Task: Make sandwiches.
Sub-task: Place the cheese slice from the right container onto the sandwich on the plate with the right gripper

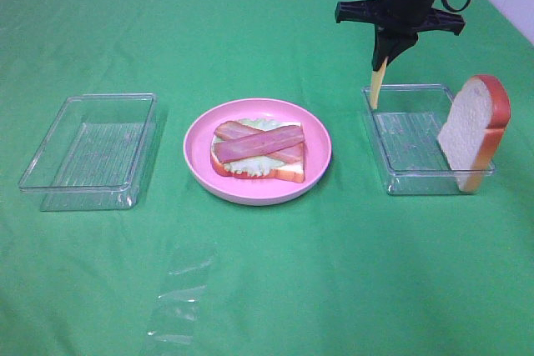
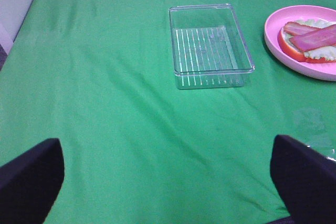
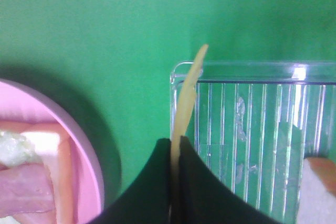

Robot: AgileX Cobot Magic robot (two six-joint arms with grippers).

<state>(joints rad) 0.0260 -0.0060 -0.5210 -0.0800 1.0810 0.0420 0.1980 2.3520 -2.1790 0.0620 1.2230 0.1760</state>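
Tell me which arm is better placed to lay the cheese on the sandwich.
Right. The right tool is shut on the cheese slice, near the pink plate with the open sandwich. The left tool is open, empty and farther off.

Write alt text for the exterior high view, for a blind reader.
The right gripper holds a yellow cheese slice edge-on above a corner of the right clear tray, where a bread slice leans. A central pink plate carries bread, lettuce and two crossed bacon strips; another clear tray sits left.
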